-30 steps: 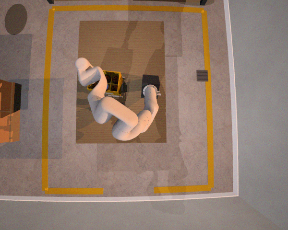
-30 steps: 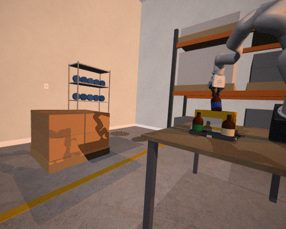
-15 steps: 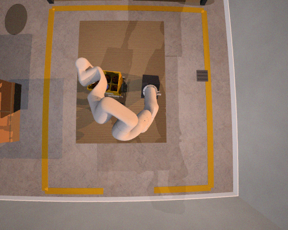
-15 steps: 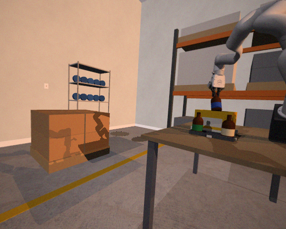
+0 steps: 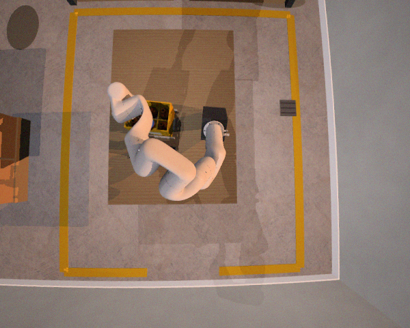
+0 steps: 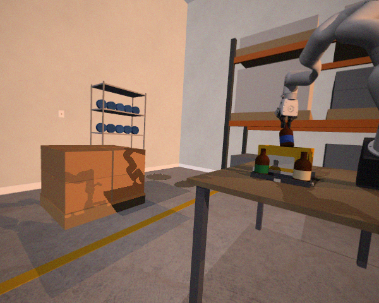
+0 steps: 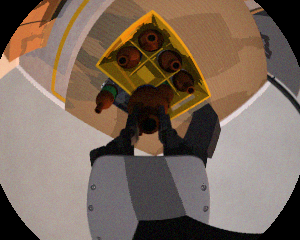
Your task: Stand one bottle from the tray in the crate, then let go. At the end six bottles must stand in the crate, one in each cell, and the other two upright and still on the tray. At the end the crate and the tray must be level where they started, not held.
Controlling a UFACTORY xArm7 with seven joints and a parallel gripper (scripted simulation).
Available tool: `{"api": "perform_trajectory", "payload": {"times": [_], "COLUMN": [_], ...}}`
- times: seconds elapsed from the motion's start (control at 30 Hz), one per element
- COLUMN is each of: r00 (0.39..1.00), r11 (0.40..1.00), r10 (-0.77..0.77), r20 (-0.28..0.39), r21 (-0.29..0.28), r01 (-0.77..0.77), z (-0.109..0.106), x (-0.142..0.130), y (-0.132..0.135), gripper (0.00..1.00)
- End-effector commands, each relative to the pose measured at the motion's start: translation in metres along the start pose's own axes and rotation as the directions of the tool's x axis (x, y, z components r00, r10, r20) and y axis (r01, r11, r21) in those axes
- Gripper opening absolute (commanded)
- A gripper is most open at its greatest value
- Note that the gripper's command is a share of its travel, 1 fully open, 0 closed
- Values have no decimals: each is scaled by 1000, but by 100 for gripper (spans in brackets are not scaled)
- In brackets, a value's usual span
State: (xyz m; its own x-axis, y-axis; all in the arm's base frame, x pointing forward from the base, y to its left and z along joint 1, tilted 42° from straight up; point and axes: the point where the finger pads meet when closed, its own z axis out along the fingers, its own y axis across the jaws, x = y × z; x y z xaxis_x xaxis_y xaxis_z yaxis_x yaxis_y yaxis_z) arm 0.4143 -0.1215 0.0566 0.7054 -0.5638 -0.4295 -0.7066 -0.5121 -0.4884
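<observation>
My gripper (image 6: 286,125) (image 7: 148,112) is shut on the neck of a brown bottle with a blue label (image 6: 286,139) (image 7: 149,100). It holds the bottle upright just above the yellow crate (image 6: 301,150) (image 5: 160,103) (image 7: 188,108). The wrist view shows several brown bottles standing in the crate's cells, with the held bottle over the near side. A green-labelled bottle (image 6: 261,162) (image 7: 105,98) and a cream-labelled bottle (image 6: 302,167) stand upright on the dark tray (image 6: 290,180) in front of the crate. In the overhead view my arm hides the left part of the crate and the gripper.
Crate and tray sit on a wooden table (image 6: 330,199) (image 5: 169,52). My black base (image 6: 374,169) (image 5: 214,114) stands to the right of them. An orange-beamed shelf rack (image 6: 264,123) rises behind the table. A cardboard box (image 6: 91,176) stands on the floor to the left.
</observation>
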Motion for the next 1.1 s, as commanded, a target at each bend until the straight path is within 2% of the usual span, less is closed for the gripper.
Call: {"api": "perform_trajectory", "payload": {"times": [0.0, 1.07], "r00": [1000, 1000], "r11": [1000, 1000], "r10": [-7, -7], "r20": [27, 27], "r21": [0, 0], "r01": [7, 7], "z": [12, 42], "x": [-8, -9], "y": [-4, -4], "gripper": [0, 0]}}
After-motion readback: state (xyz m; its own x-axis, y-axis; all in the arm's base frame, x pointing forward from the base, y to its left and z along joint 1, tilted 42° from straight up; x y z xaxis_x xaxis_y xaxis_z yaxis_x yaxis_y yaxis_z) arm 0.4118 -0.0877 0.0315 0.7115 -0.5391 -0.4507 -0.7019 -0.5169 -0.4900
